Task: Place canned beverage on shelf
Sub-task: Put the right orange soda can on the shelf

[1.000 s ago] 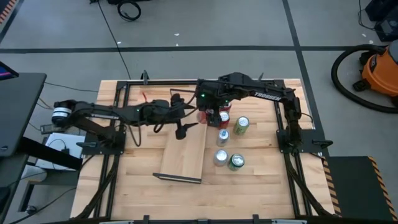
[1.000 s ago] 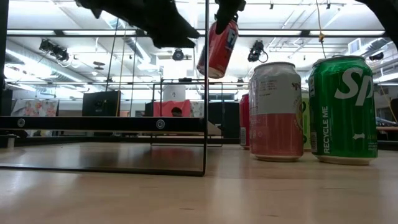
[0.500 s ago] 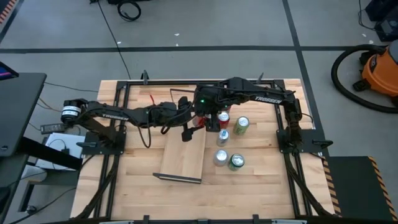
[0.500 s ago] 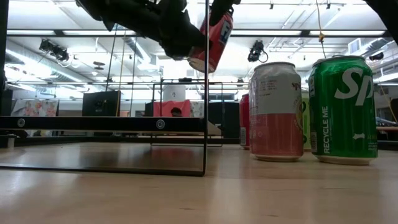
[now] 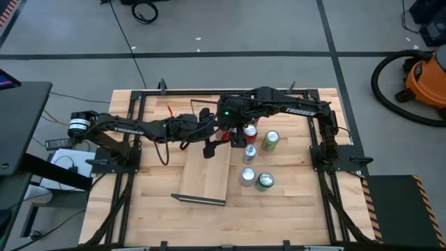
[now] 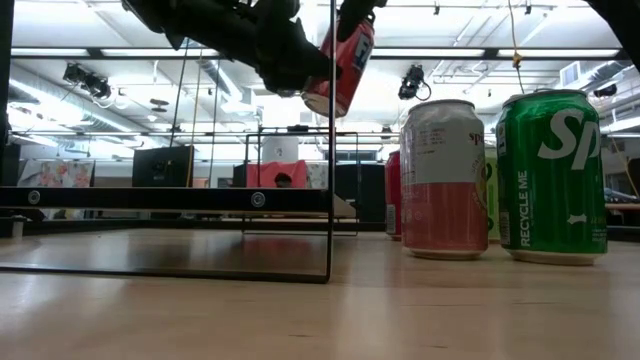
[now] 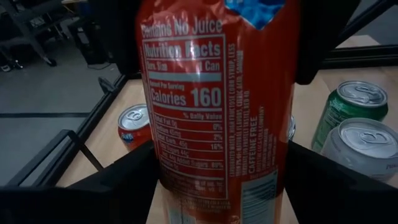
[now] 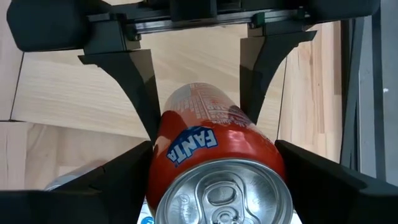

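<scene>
- Since a second ago my left arm has moved a little further in from the left side of the table, and its left claw (image 5: pixel 213 143) has come up against the red Fanta can (image 6: pixel 342 62) that the right claw (image 5: pixel 233 134) carries in the air; over the last half second hardly anything has shifted.
- I read this as a handover in mid-air, above the far end of the shelf (image 5: pixel 207 172), near the middle of the table.
- Left claw: its fingers (image 8: pixel 142 87) sit on either side of the can body, closed in to the can's width. I judge it is grasping the can, though I cannot tell how firmly.
- Right claw: its fingers (image 7: pixel 314 37) flank the top part of the can, partly spread; whether it has let go I cannot tell.
- The can hangs tilted, not yet on the shelf board.
- Five other cans (image 5: pixel 255 179) stand right of the shelf.
</scene>
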`<action>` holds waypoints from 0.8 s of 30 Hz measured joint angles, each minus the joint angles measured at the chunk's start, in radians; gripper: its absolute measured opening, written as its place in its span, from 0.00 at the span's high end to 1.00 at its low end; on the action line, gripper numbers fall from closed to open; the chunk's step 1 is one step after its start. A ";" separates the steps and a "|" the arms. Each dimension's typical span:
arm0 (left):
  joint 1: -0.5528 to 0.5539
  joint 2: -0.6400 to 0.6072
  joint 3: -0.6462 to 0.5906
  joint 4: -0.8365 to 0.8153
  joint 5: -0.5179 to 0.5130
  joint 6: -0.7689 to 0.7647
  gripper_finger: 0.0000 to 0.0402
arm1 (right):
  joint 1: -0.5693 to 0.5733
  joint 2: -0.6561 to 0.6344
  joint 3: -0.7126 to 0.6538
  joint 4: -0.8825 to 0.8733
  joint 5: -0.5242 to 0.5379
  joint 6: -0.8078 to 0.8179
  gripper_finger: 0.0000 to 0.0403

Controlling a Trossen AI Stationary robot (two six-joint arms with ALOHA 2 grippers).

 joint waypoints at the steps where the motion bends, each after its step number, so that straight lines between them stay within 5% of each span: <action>1: 0.000 0.000 0.000 0.000 0.000 0.000 0.27 | 0.000 0.000 0.000 0.004 0.000 0.000 0.15; 9: 0.000 0.000 -0.042 0.061 -0.002 0.008 0.26 | 0.000 -0.010 0.002 0.050 0.014 0.004 0.05; 16: 0.012 0.002 -0.140 0.199 -0.004 0.000 0.25 | 0.000 -0.054 0.000 0.043 0.091 -0.003 0.05; 24: 0.011 -0.003 -0.163 0.168 -0.003 0.004 0.25 | 0.001 -0.154 0.001 0.021 0.127 0.059 0.05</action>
